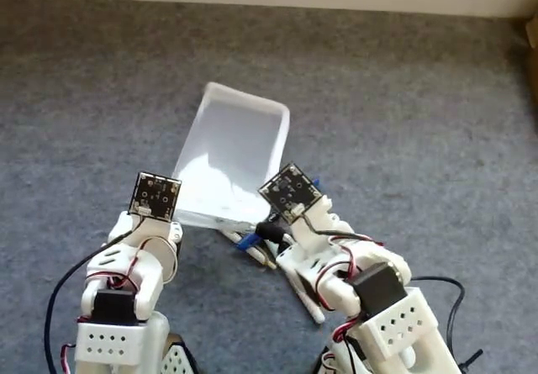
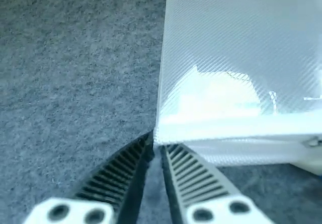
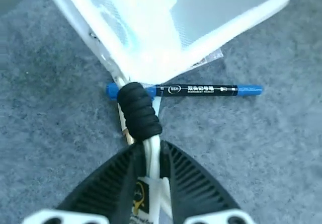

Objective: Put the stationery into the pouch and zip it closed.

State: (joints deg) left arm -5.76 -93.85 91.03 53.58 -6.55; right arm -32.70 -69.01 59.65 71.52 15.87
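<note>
Pouch: the translucent white pouch (image 1: pixel 231 151) is lying flat on the grey-carpeted bench (image 1: pixel 420 97), with what looks like its zip-edged end nearest the arms.
Left gripper: the left gripper (image 2: pixel 156 144) is sitting at the pouch's near corner, its jaws pressed almost together and seemingly nipping the corner's edge.
Right gripper: the right gripper (image 3: pixel 151 156) is pinching the pouch's zip pull by its white cord. The zip pull's black grip is pointing at the pouch's near edge, just beside it.
Loose stationery: a blue-capped marker (image 3: pixel 201 89) is lying along that edge, partly under it. A thin tan stick (image 3: pixel 123 123), perhaps a pencil, is lying beside the zip pull.
Handling: the pouch is looking light, floppy and slick, so it is likely sliding or buckling under a push. Gripping the stiffer zip band at a corner is looking soundest. The zip pull is on a cord, best drawn along the zip.
Risk: the mouth is lying nearly flat, so the loose stationery could be riding over the top.
</note>
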